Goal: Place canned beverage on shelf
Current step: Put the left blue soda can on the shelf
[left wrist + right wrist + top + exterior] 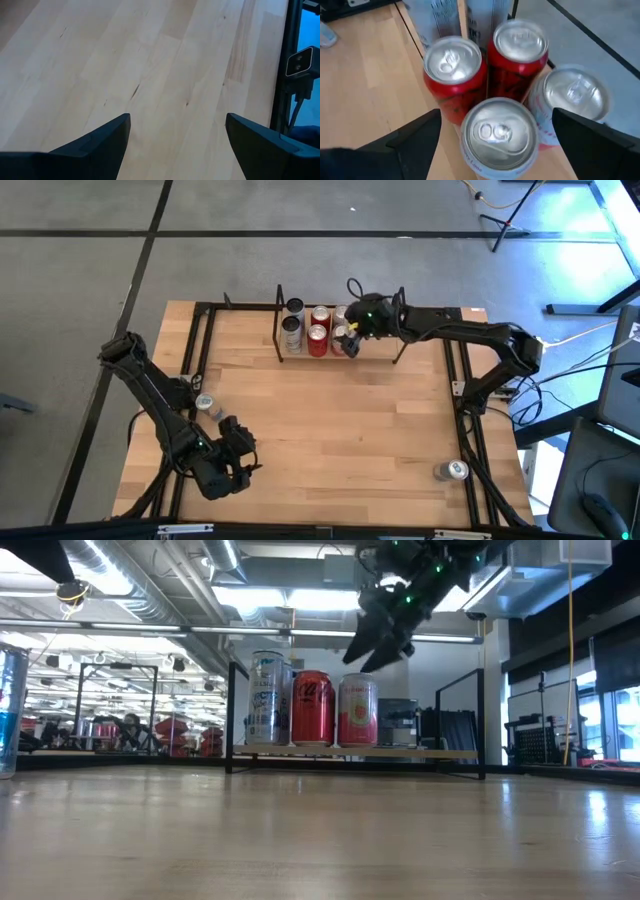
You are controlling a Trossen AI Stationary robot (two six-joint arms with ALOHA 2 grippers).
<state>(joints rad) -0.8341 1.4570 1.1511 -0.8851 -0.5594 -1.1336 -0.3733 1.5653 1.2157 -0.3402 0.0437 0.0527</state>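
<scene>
Your right tool [495, 145] hovered open above the pink can [499, 136] standing on the shelf [300, 356] beside two red cans [318, 332], while your left tool [177, 145] waited open over the tabletop [340, 420].

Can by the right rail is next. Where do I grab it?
Grip the can by its side wall, mid-height, coming from the table's centre: it stands upright, and the rail runs close on its outer side. The right end effector, open, is over the shelf.
</scene>
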